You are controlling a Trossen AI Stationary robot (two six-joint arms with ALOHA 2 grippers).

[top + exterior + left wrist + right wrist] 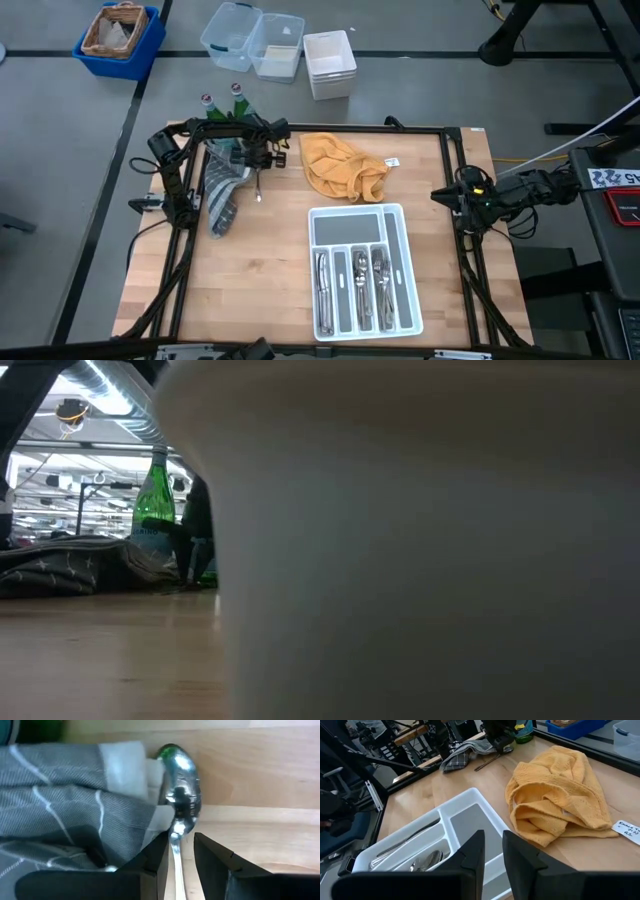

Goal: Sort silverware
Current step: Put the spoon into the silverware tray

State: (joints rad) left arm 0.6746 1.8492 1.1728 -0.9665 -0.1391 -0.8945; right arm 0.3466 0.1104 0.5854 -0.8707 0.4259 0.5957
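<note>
A spoon point(179, 810) is lying with its neck between the still-open fingers of the left gripper point(178, 855), beside the grey cloth point(65, 805) at the table's point(270, 280) far left. The neck looks narrow, so the spoon is best being lifted level and slowly, bowl clear of the cloth's folds, before being carried toward the tray point(362, 268); a tilt could let it pivot between the fingers. For the drop, the handle should be lined up with the long slots and released low.

The right gripper point(492, 851) is being kept idle over the table's right edge near the tray, its fingers slightly parted and holding nothing.

Counts: one spoon is lying by the grey cloth. Silverware point(352, 277) is lying in three of the tray's long slots, but the pieces overlap and cannot be counted singly. One yellow towel point(338, 165), one grey cloth and two green bottles point(222, 103) are being seen.
</note>
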